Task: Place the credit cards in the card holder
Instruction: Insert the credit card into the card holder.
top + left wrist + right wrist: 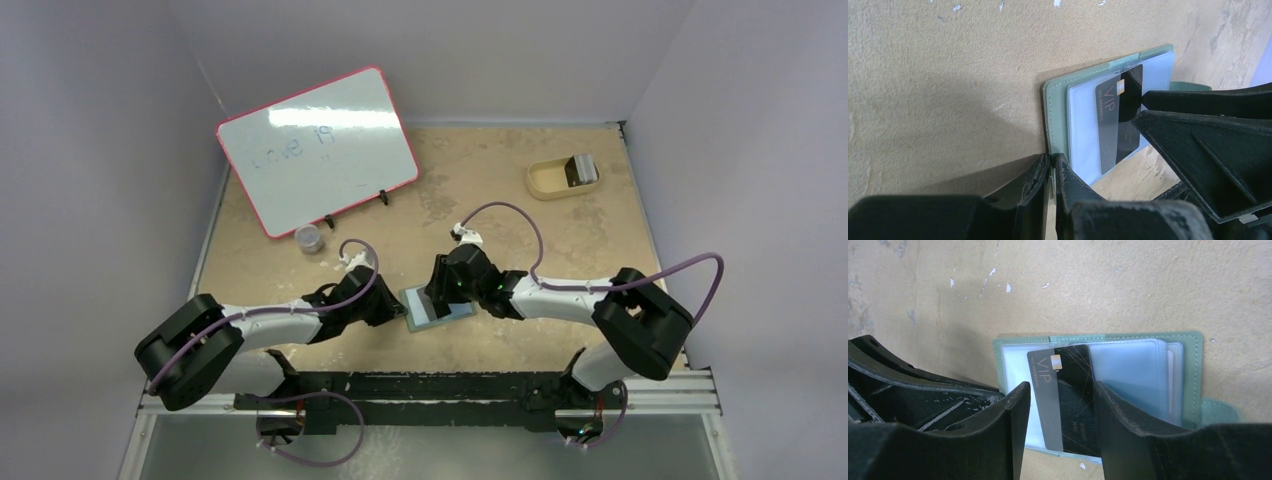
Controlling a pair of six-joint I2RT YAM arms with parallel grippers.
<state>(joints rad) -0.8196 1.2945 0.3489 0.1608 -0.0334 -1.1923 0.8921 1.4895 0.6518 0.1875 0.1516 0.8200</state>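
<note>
The scuffed tan table (600,235) carries a red-framed whiteboard (318,150) propped on its stand at eleven o'clock. A small jar (310,239) sits at nine and a tan tray (536,180) at two. The open green holder (440,313) lies flat at six.

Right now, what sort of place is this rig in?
Probably a lab test cell: worn tan tabletop, plain pale grey enclosure walls on three sides, pink-framed whiteboard propped at the back.
</note>
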